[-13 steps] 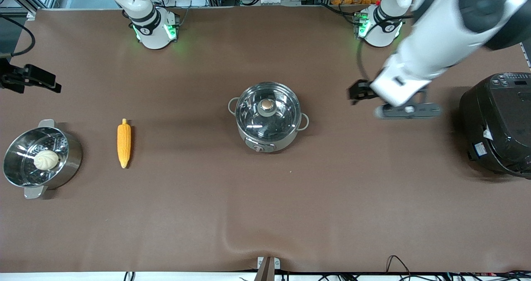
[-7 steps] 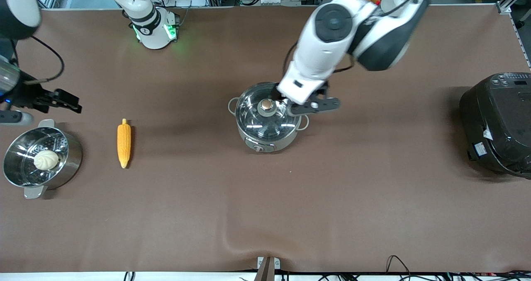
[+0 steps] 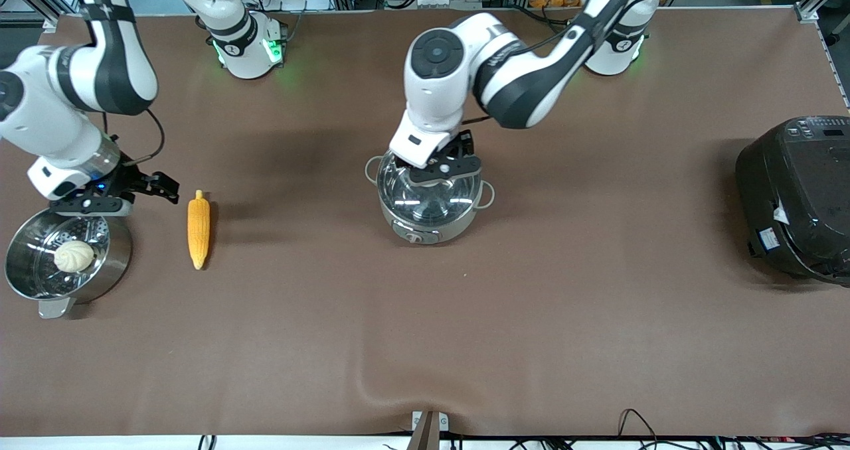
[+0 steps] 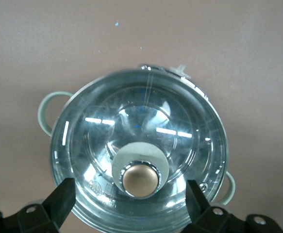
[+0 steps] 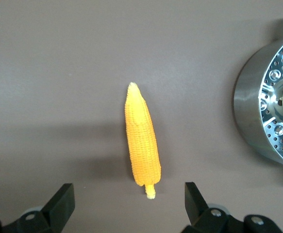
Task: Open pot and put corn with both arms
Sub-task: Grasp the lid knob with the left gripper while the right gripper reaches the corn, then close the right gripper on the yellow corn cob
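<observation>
While corn [image 3: 198, 229] lies tip toward camera, both grippers' fingers spread.

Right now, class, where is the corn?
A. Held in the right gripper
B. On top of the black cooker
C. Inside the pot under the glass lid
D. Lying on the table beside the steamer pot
D: the corn lies flat on the table beside the steamer pot, while the right gripper hangs open above, near its blunt end, touching nothing.
</observation>
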